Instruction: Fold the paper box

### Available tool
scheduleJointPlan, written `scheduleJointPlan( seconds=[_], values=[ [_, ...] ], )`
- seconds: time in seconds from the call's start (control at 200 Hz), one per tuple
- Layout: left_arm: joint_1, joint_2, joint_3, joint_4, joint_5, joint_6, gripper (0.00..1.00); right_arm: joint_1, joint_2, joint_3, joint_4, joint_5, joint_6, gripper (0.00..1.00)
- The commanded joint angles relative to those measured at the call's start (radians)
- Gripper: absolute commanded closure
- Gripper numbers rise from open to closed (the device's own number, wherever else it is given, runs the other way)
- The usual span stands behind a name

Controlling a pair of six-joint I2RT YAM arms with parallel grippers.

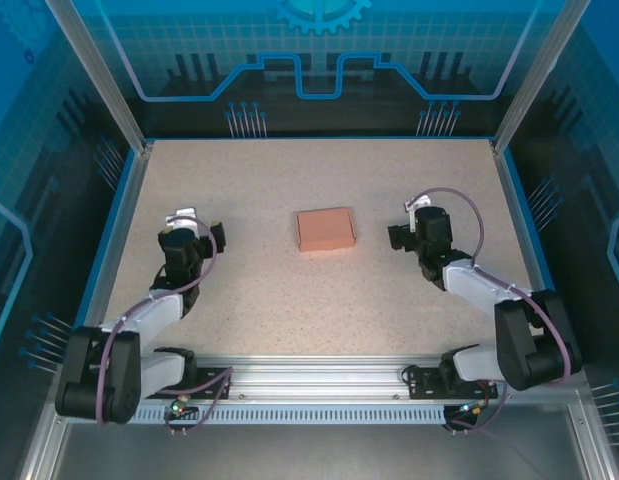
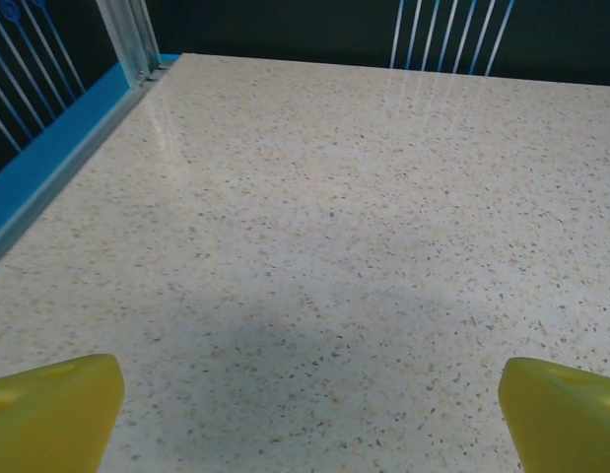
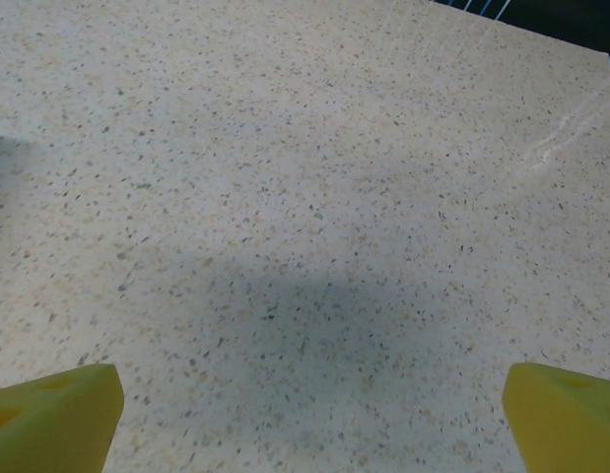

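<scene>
The small rectangular cardboard paper box (image 1: pixel 326 229) is plain salmon-orange. The flat stone-look surface (image 1: pixel 289 290) is pale beige, flecked all over with fine dark and tan speckles, and edged by a bright blue rim (image 1: pixel 117 218). The left pincer (image 2: pixel 309 419) and right pincer (image 3: pixel 309 419) have plain yellow fingers (image 2: pixel 53 409). The jointed robot arms (image 1: pixel 149 318) are black with light grey links, trailed by purple cables (image 1: pixel 444 190). The enclosure's back wall (image 1: pixel 409 50) is translucent blue, patterned with a lighter blue grid and outlines.
</scene>
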Motion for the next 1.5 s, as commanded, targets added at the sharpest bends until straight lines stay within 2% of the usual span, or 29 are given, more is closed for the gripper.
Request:
scheduleJointPlan(
  seconds=[0.0, 0.195, 0.265, 0.42, 0.475, 0.555, 0.68, 0.755, 1.496],
  values=[
    [0.015, 0.077, -0.022, 0.234, 0.095, -0.014, 0.01, -0.028, 0.036, -0.046, 0.19, -0.033, -0.002, 0.0],
    [0.019, 0.278, 0.032, 0.305, 0.128, -0.003, 0.01, -0.058, 0.039, -0.103, 0.312, -0.084, -0.014, 0.0],
    [0.019, 0.361, 0.027, 0.4, 0.145, 0.015, 0.01, -0.072, 0.036, -0.143, 0.393, -0.098, -0.02, 0.0],
    [0.021, 0.349, 0.028, 0.377, 0.191, 0.019, 0.01, -0.101, 0.108, -0.175, 0.526, -0.153, -0.021, 0.0],
    [0.021, 0.351, 0.032, 0.375, 0.219, 0.03, 0.01, -0.129, 0.106, -0.162, 0.482, -0.197, -0.001, 0.0],
    [0.021, 0.35, 0.035, 0.37, 0.221, 0.032, 0.01, -0.139, 0.16, -0.206, 0.623, -0.203, 0.004, 0.0],
    [0.021, 0.352, 0.037, 0.366, 0.222, 0.031, 0.01, -0.148, 0.148, -0.177, 0.544, -0.248, 0.003, 0.0],
    [0.021, 0.352, 0.039, 0.364, 0.216, 0.031, 0.01, -0.181, 0.149, -0.169, 0.525, -0.32, 0.013, 0.0],
    [0.021, 0.351, 0.039, 0.364, 0.213, 0.03, 0.01, -0.173, 0.149, -0.169, 0.525, -0.31, 0.01, 0.0]
  ],
)
